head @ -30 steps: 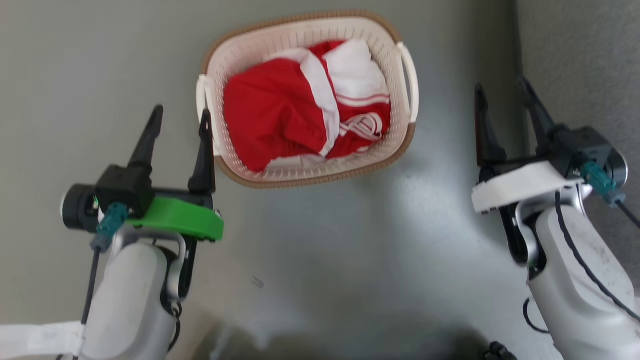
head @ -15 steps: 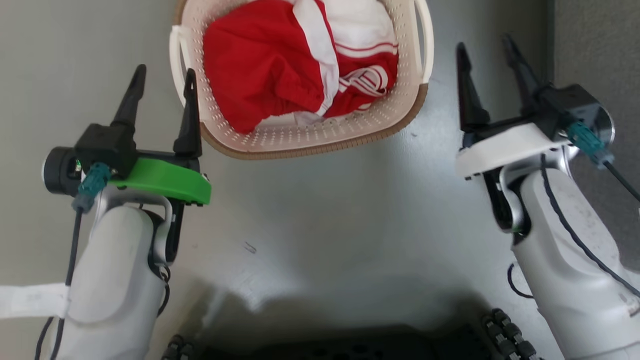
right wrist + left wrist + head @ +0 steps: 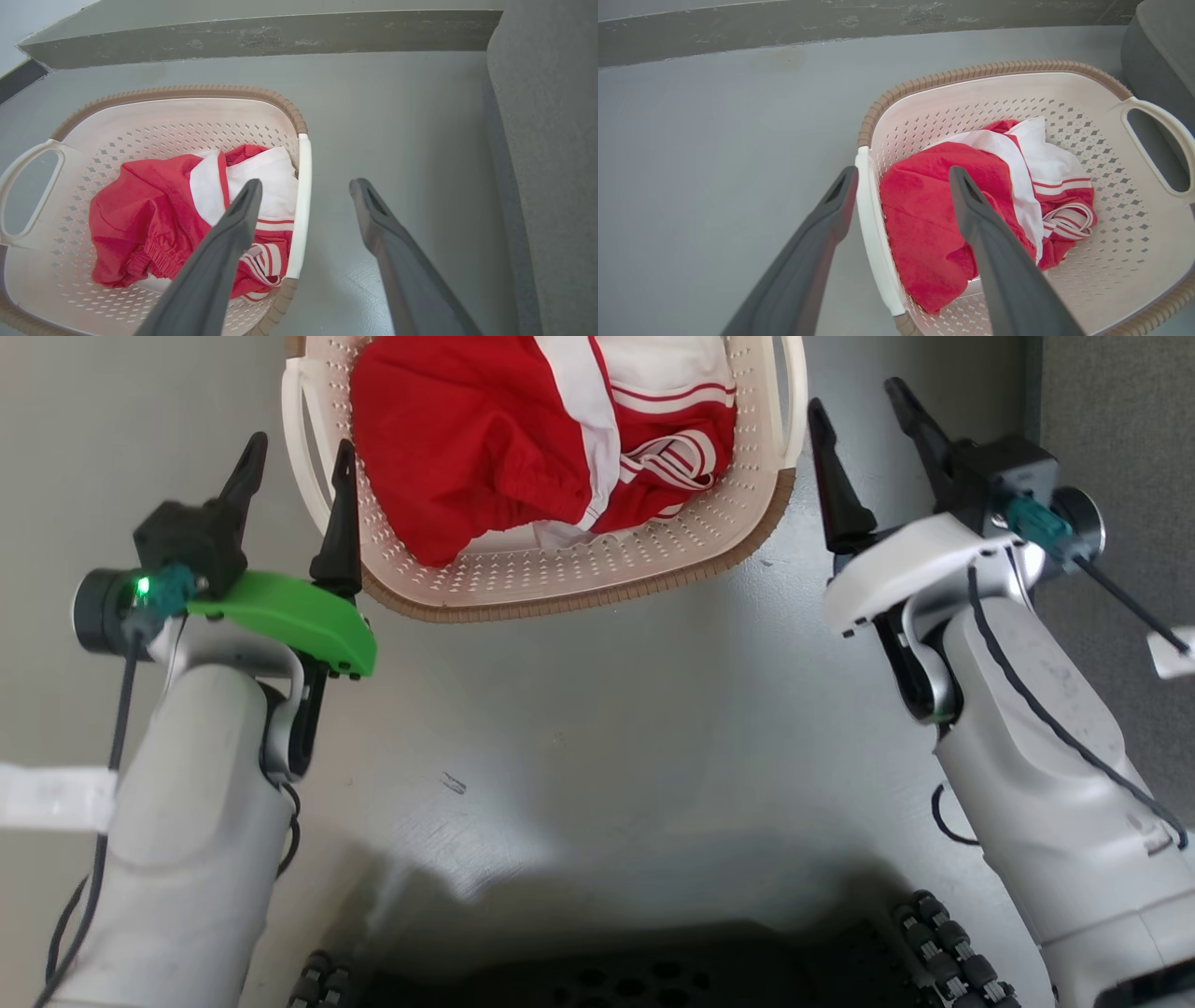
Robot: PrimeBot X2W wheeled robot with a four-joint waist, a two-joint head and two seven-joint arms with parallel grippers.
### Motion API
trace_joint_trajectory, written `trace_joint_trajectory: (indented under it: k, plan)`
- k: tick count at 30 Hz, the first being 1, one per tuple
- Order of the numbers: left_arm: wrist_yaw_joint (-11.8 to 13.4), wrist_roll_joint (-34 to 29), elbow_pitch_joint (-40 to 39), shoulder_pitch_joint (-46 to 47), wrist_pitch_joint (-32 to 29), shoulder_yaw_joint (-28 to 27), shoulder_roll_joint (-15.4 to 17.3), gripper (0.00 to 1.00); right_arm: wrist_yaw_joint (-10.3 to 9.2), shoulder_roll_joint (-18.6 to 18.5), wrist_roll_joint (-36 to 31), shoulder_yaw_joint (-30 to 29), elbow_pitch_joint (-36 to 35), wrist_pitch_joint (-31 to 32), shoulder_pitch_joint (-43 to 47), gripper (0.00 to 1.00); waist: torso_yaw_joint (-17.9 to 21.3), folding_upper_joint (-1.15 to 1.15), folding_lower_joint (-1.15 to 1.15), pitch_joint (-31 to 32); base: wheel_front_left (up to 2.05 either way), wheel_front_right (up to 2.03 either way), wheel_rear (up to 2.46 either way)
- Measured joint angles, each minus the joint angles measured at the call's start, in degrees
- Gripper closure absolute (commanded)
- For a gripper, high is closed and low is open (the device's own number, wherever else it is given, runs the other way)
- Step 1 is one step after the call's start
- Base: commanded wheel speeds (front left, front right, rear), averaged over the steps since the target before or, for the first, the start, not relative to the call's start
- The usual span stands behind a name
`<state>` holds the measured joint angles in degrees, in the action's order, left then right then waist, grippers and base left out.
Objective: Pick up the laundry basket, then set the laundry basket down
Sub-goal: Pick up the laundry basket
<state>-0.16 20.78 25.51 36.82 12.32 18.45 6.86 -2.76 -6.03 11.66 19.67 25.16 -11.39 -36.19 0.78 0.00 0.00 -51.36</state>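
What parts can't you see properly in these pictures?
- Head view: the far end of the laundry basket is cut off by the top edge.
- All views: whatever lies under the red and white clothes is covered by them.
- Left wrist view: whether the left gripper touches the handle is unclear.
- Right wrist view: the grey thing runs off the right edge.

You have a smooth grey floor (image 3: 597, 709) under everything, glossy enough to catch a pale glare near its middle, and marked by one small dark scuff (image 3: 454, 783). Standing directly on it you see the laundry basket (image 3: 560, 581), upright with its brown rim uppermost. To the basket's right a grey, coarse-textured block (image 3: 1120, 411) rises from the floor near it without touching, and in the left wrist view a dark, stained skirting (image 3: 831, 28) closes the floor off beyond the basket.
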Motion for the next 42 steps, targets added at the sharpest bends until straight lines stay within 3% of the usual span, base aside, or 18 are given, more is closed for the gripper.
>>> trace_joint_trajectory:
  k: [14,28,40,41,42]
  plan:
    - [-2.9,0.8,10.4,9.3,-5.3,-0.4,0.5,0.0,3.18,1.5,0.6,3.2,12.1,4.6,-10.7,0.0,1.0,0.0,0.0,-2.0,0.0,0.0,0.0]
    - [-5.0,2.9,19.9,16.1,-10.8,-0.3,1.3,0.0,5.1,2.1,2.7,5.0,21.7,7.0,-18.1,0.0,2.0,0.0,0.0,-4.7,0.0,0.0,0.0]
    - [-5.7,4.1,25.0,20.5,-12.1,-0.3,-1.0,0.0,6.38,2.2,6.5,6.5,26.0,7.9,-22.2,0.0,1.2,0.0,0.0,-5.8,0.0,0.0,0.0]
    - [-5.9,4.3,25.4,20.8,-12.1,-0.3,-1.2,0.08,6.38,2.2,6.7,6.8,26.3,7.9,-22.5,0.53,1.1,0.0,0.0,-5.9,0.0,0.0,0.0]
    - [-6.1,4.3,25.9,21.1,-12.1,-0.4,-1.3,0.62,6.38,2.2,6.7,7.1,26.7,8.2,-22.8,0.71,1.0,0.0,0.0,-6.0,0.0,0.0,0.0]
